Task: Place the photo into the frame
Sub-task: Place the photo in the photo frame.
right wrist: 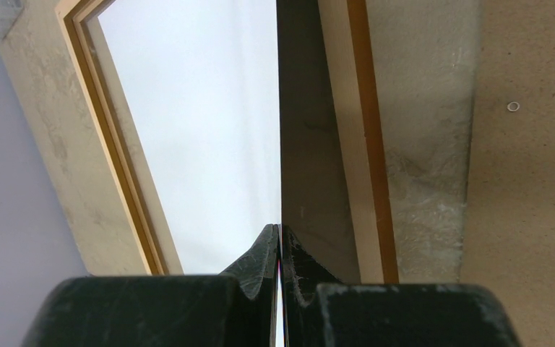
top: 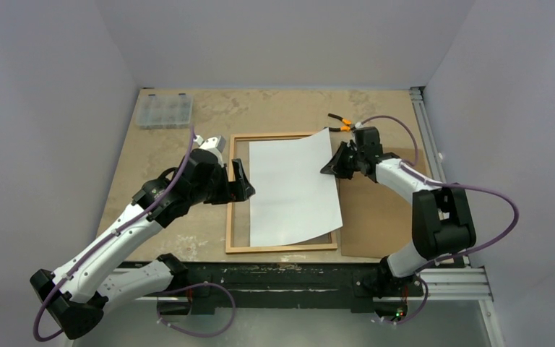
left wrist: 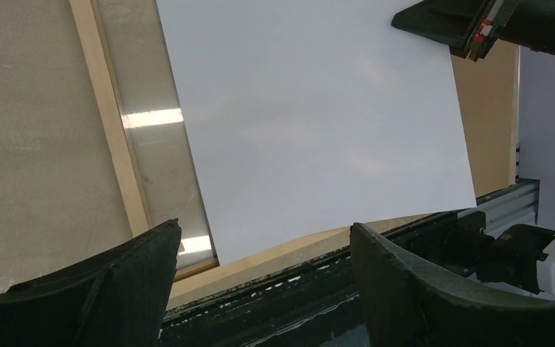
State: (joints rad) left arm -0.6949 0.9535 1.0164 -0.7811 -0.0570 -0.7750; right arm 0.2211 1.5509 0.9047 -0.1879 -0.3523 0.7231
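The photo [top: 293,195] lies white back up over the frame [top: 230,217], skewed, with its right edge lifted and overhanging the right moulding. My right gripper [top: 330,168] is shut on that lifted edge near its middle. In the right wrist view its fingertips [right wrist: 280,233] pinch the sheet's edge, with the photo [right wrist: 202,130] spreading left and a frame moulding [right wrist: 365,130] on the right. My left gripper [top: 244,182] hovers open over the frame's left side, holding nothing. Its view shows the photo [left wrist: 318,123], the frame moulding [left wrist: 112,137] and the glazing beside it.
A brown hardboard panel [top: 379,217] lies right of the frame, under the right arm. Orange-handled pliers [top: 340,123] lie at the far right and a clear plastic parts box [top: 163,110] at the far left. An aluminium rail [top: 423,123] runs along the table's right edge.
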